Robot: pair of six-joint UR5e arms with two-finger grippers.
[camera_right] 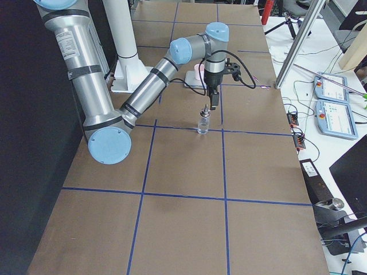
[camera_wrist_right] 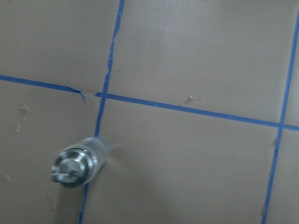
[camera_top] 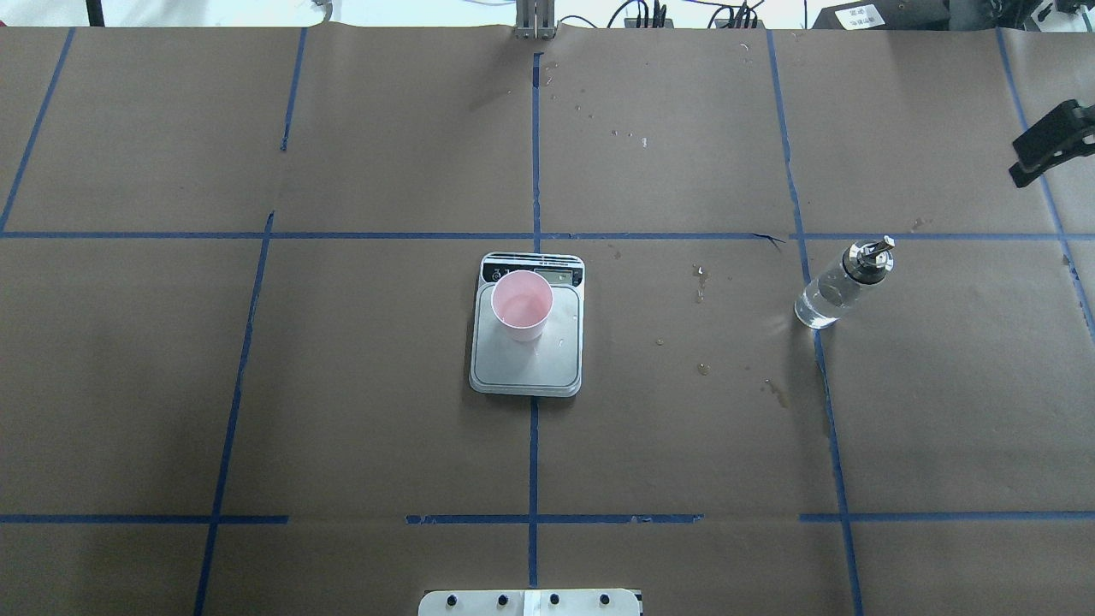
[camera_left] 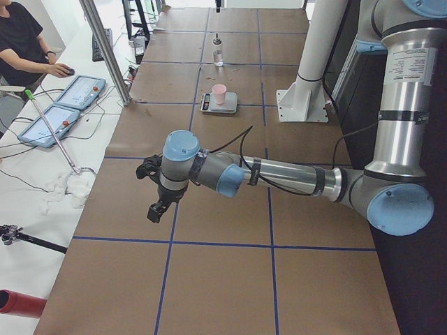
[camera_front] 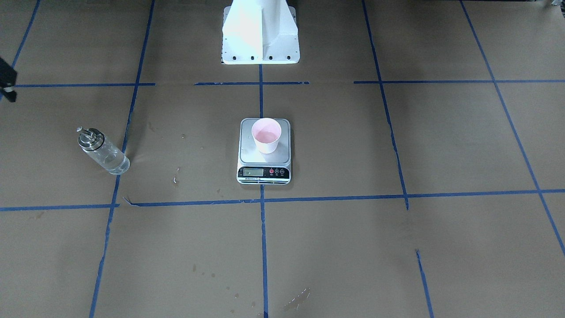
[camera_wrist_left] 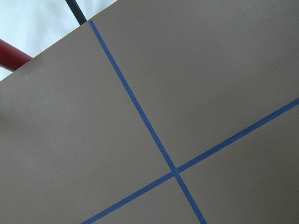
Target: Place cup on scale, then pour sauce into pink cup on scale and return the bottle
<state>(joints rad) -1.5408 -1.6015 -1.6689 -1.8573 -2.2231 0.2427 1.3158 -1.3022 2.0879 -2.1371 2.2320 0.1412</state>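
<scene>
Glass bottle [camera_right: 203, 125] near right gripper [camera_right: 213, 105], apart

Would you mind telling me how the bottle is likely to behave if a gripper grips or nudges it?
The bottle looks like smooth clear glass, so probably stiff, slippery and breakable. It stands tall on a narrow base with a metal collar on top, so a high push may tip it. Being cylindrical, it would likely roll once down.
</scene>
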